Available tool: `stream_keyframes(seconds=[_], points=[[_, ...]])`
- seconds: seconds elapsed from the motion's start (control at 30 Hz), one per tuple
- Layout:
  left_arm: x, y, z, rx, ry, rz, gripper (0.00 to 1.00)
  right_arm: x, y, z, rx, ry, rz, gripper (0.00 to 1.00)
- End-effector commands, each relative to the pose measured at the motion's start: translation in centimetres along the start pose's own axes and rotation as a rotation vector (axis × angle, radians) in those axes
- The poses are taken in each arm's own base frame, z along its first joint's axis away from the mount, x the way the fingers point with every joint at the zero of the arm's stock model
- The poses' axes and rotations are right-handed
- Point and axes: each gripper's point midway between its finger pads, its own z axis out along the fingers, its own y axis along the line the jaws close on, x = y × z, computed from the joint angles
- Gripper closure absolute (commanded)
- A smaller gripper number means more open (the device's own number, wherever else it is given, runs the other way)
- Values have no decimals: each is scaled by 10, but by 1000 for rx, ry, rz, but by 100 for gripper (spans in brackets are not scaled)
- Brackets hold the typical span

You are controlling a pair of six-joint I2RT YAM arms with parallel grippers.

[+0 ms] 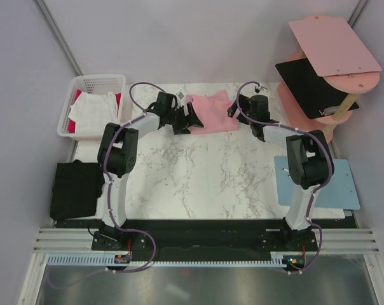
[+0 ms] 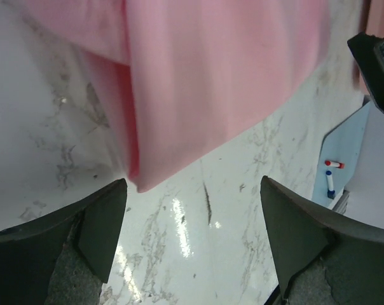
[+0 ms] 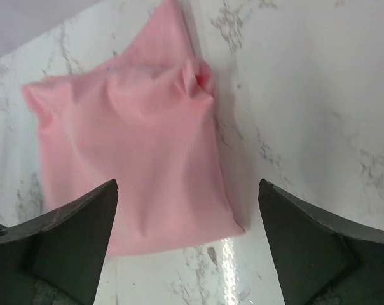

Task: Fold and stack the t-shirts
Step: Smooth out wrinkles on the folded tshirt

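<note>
With the pink shirt [image 1: 212, 113] bunched at twelve o'clock on the desk [image 1: 198, 171], between my left hand [image 2: 192, 187] and right hand [image 3: 187, 187], both wide open and empty, I fear an uneven pinch could drag its folded layers apart.

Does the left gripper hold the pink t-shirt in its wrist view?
No: the left gripper is open with nothing between its jaws, and the pink t-shirt lies ahead.
</note>
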Motion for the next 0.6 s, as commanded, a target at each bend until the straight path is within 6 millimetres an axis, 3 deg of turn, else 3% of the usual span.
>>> stream_keyframes(seconds=[0.0, 0.17, 0.27, 0.33, 0.37, 0.4, 0.43, 0.5, 0.53, 0.57], points=[[-13, 12, -1, -52, -95, 61, 9, 33, -14, -3, 12, 63, 4, 2], [-18, 18, -2, -82, -125, 63, 8, 57, -27, 9, 24, 100, 9, 2], [-19, 21, 6, -79, -118, 51, 9, 70, -25, 17, -9, 123, 23, 5], [-23, 18, 10, -59, -117, 51, 19, 74, -23, 20, -30, 126, 43, 11], [-19, 23, 17, -58, -101, 38, 27, 81, -22, 23, -46, 140, 49, 17], [-21, 15, 18, -22, -92, 44, 52, 80, -18, 24, -70, 134, 54, 24], [-19, 16, 20, -14, -82, 41, 68, 81, -15, 26, -87, 139, 64, 46], [-14, 18, 22, -14, -70, 30, 98, 89, -10, 26, -114, 174, 76, 74], [-13, 19, 21, -18, -70, 29, 98, 92, -10, 25, -115, 186, 89, 92], [-11, 20, 20, -19, -66, 26, 98, 96, -9, 21, -119, 201, 92, 95]])
